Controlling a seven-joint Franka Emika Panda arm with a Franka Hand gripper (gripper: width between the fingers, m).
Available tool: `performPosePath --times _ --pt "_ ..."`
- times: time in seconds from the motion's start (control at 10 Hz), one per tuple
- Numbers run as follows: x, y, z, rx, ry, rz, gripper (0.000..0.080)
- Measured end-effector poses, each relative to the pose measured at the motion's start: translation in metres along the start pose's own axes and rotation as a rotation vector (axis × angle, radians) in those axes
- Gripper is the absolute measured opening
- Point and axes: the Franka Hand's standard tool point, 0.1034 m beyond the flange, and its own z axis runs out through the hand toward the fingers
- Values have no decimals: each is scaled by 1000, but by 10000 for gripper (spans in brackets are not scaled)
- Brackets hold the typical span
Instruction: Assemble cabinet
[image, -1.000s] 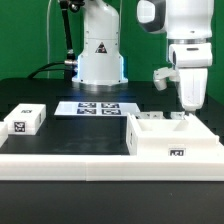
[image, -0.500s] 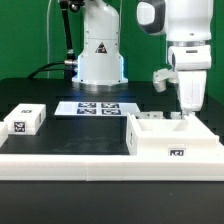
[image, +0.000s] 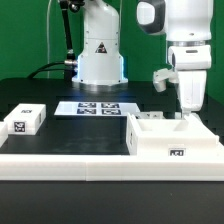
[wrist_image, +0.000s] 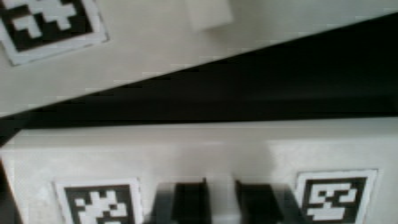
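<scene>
The gripper (image: 186, 117) stood just behind the box's (image: 158, 146) back wall, fingertips down near the table; the box ran crosswise in front. It was clenched.

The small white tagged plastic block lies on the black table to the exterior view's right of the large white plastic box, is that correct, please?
No: the small white tagged plastic block lies on the black table to the exterior view's left of the large white plastic box, as that view shows.
</scene>
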Motion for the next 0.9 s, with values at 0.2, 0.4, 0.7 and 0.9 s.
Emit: performPosePath --times 0.2,0.4,0.7,0.9 --pt "-2 1 -3 0 -4 1 68" --pt "-9 6 -28 -13 -29 1 68" --pt "-36 20 -49 -22 -53 -22 68" --pt "-53 26 -48 -19 -54 -7 68"
